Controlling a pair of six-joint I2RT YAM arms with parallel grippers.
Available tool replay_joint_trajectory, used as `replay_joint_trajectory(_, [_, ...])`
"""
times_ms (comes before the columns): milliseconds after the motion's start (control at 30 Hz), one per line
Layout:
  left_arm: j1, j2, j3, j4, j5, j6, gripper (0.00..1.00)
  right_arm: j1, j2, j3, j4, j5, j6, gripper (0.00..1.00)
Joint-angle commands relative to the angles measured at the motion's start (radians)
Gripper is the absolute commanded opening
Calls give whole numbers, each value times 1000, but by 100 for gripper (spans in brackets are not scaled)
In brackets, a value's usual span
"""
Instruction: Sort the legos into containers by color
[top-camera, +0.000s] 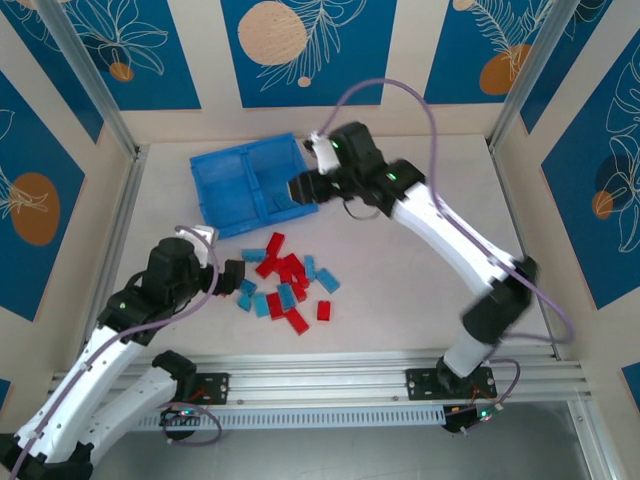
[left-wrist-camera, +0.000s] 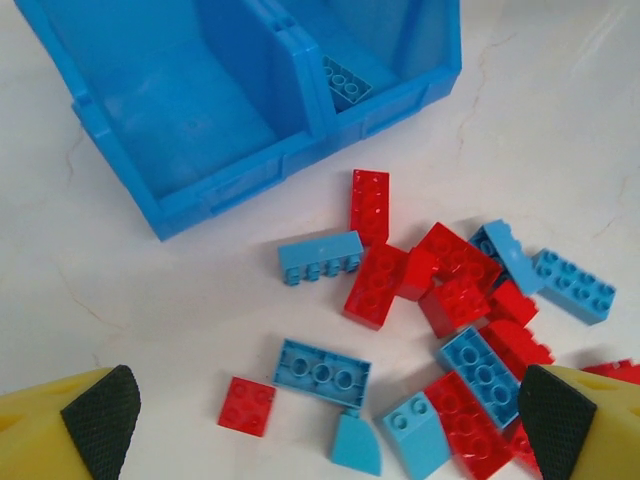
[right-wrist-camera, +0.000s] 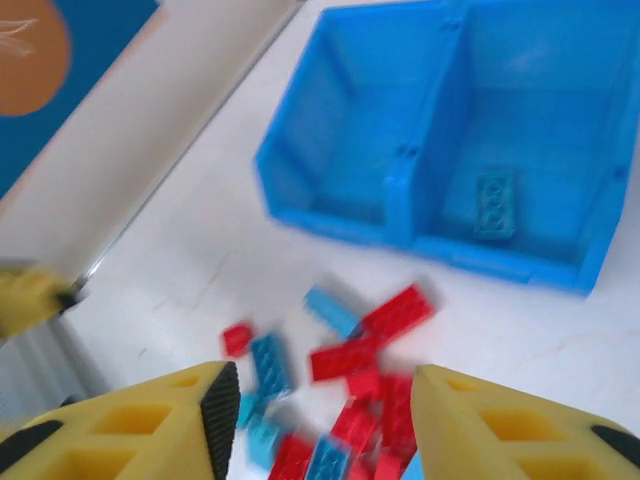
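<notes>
— Where's the bin (top-camera: 228, 190)?
— On the bench (top-camera: 400, 310), behind the legos (top-camera: 288, 285), which lie scattered just before it.
— Anything inside?
— One brick (left-wrist-camera: 345, 82), in its right compartment.

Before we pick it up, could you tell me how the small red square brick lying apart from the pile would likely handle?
The red square brick looks like rigid plastic, so it should not flex. Lying flat on the smooth table, it would probably slide, not tip. It is likely light.
</notes>
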Motion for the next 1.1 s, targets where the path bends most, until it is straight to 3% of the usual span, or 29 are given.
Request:
replay_joint_trajectory(0, [-10,89,49,-24,45,-191,100,40,-182,-243,83,-73,43,55])
replay_joint_trajectory(100, [-12,204,53,4,70,-245,100,58,-340,-440,156,-79,122,60])
replay_joint_trajectory(200, [-11,301,49,-28,-27,-356,98,65,-432,-545,149,-48,172,64])
replay_joint_trajectory(300, [-10,365,20,-87,-130,-524,95,67,-470,-580,96,4,195,67])
replay_joint_trajectory(467, [6,373,-87,-23,-148,-667,91,67,-456,-578,75,6,206,67])
replay_joint_trajectory(767, [157,468,-124,49,-31,-774,73,68,-382,-539,73,-1,206,68])
replay_joint_trajectory(1067, [218,566,-156,190,77,-753,76,77,-356,-528,69,4,214,68])
